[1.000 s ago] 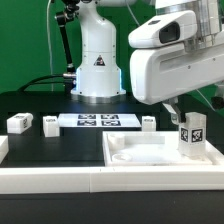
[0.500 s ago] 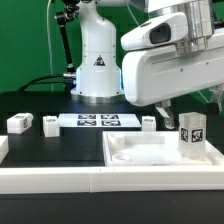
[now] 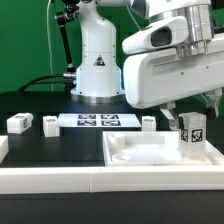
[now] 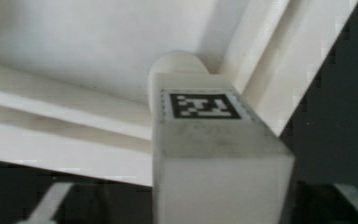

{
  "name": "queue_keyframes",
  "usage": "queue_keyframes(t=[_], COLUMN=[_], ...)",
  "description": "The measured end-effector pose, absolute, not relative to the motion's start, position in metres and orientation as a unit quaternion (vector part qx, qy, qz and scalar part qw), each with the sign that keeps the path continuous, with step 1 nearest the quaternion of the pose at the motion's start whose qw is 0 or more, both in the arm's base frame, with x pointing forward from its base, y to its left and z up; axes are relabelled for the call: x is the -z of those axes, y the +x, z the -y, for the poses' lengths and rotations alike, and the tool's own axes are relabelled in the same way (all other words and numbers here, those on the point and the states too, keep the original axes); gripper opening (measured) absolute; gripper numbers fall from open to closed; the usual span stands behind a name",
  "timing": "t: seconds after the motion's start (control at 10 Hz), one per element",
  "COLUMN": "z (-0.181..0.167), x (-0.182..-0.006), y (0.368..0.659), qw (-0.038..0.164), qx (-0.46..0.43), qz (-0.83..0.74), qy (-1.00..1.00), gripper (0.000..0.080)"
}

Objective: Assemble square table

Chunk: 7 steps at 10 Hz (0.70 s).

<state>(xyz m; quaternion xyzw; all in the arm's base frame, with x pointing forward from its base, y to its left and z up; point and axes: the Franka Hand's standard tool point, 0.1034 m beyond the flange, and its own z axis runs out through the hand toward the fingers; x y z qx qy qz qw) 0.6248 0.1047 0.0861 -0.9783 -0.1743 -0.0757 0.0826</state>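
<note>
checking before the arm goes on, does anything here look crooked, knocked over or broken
Nothing stands out. One leg stands upright in the far corner of the square top, on the exterior view's right. Three loose legs sit apart on the black surface. No damage shows.

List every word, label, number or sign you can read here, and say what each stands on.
No words or numbers are readable.
A black triangle sign on the white robot base: symbol too small to read.
A square black-and-white tag on the upright white block leg: coded pattern, no text.
Tags on the flat white marker board: coded patterns too, no text.
</note>
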Motion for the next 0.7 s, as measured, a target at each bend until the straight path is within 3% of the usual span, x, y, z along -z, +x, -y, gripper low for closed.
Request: queue_keyframes(t=[0.1,0.2,0.5,0.7], z=[-0.1047,-0.1047,-0.1047,-0.1057], x=[-0.0860,-0.0861,-0.0861,-0.0857], y=[0.6248,0.6248,0.6248,0.6241], qw=[0.083,0.083,0.083,0.094], qx=[0.076,0.076,0.075,0.068], qz=[0.174,0.174,0.168,0.084], qy=[-0.978,-0.978,-0.979,-0.990], gripper=[0.0342,0.0290,0.0290,0.0290])
